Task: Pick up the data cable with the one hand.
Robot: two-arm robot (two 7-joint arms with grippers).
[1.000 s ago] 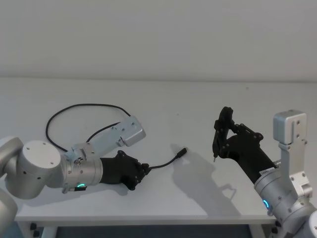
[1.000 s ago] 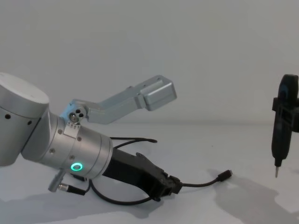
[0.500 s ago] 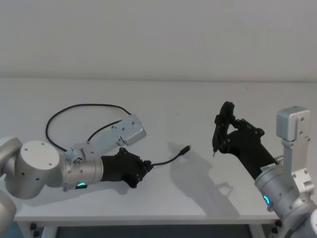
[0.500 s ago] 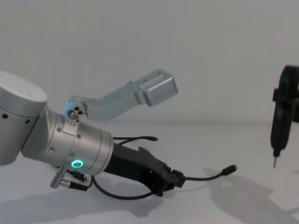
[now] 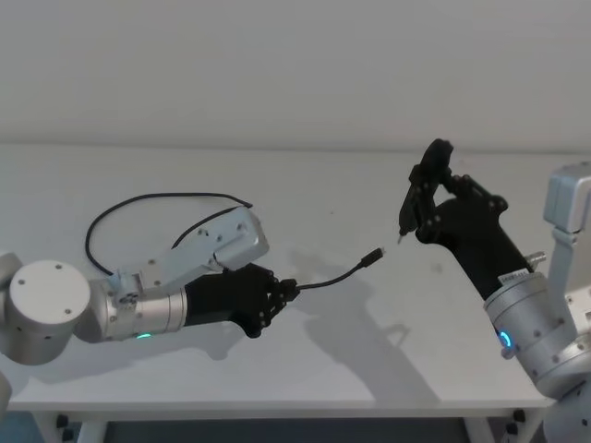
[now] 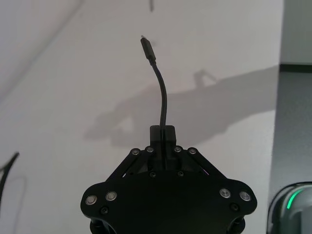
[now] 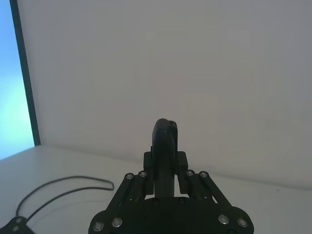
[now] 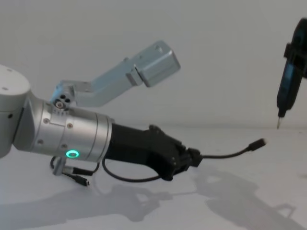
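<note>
We log the left gripper (image 5: 281, 292) clamped on the data cable (image 5: 337, 275): thin, black, plug end arched above the table (image 5: 305, 369). Right gripper (image 5: 405, 221), closed, hangs above the table.

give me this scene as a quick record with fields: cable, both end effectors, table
cable: black, clamped near one end; the rest loops on the table farther back
plug: on the short free end, off the table, pointing toward the right end effector, not touching it
left end effector: low over the table, shut on the cable
right end effector: raised over the table's right side, shut, apart from the cable
task state: cable gripped, only partly lifted
</note>
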